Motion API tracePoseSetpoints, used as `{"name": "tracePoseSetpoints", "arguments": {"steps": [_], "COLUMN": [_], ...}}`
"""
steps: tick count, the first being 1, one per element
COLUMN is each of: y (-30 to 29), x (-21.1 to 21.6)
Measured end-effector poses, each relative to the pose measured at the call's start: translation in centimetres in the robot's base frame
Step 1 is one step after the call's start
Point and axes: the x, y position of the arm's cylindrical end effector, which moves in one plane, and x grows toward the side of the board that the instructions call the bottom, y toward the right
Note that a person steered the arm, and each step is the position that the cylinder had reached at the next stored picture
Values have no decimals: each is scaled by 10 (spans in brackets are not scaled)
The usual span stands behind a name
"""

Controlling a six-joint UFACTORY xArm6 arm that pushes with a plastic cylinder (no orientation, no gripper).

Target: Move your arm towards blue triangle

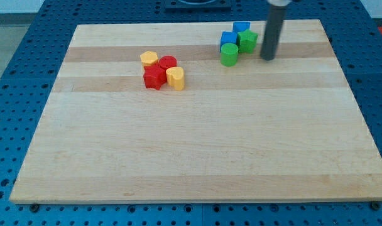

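My tip rests on the wooden board near the view's top right. Just to its left is a cluster of blocks. A blue block at the cluster's top may be the blue triangle; its shape is hard to make out. A second blue block sits lower left of it. A green star-like block is closest to my tip, a small gap to its left. A green cylinder is at the cluster's bottom.
A second cluster lies left of centre near the top: a yellow block, a red cylinder, a red star-like block and a yellow heart-shaped block. The board lies on a blue perforated table.
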Motion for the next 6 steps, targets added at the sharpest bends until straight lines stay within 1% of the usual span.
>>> {"name": "tracePoseSetpoints", "arguments": {"steps": [1,2,3,5,6], "y": [15,5,0,-1,-11], "x": [-45,-86,-115,-116,-107]}}
